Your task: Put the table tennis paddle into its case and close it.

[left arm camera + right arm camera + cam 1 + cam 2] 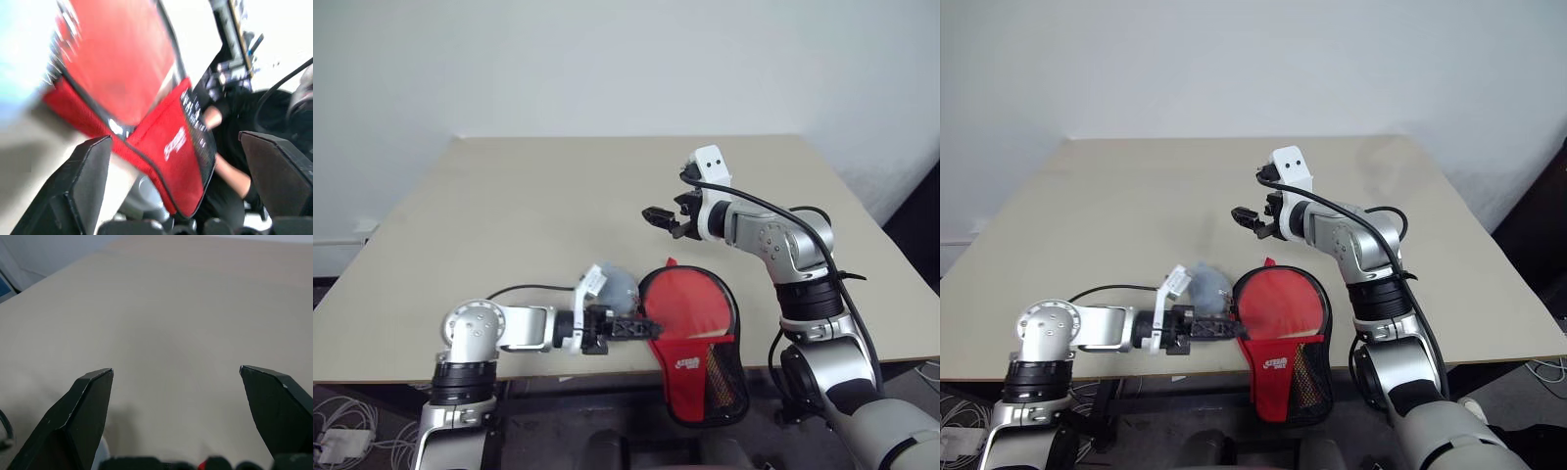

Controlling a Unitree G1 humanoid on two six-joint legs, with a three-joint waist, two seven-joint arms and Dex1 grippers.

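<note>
Its case (690, 313), red with a black zipper rim, lies at the table's front edge. Its round part rests on the table, while the part with the white logo and black mesh pocket (722, 377) hangs over the edge. The table tennis paddle is hidden; I cannot tell whether the smooth round red area (122, 58) is its face. My left gripper (644, 328) is open just left of the case's rim, fingers (88, 181) wide apart with nothing between them. Further back, my right gripper (661, 220) hovers open over bare table, fingers (88, 406) spread.
A pale blue-grey plastic bag (612, 286) lies on the beige table (509, 196) right behind my left gripper. The table's front edge runs just under the left forearm. Cables (342, 441) lie on the floor at the lower left.
</note>
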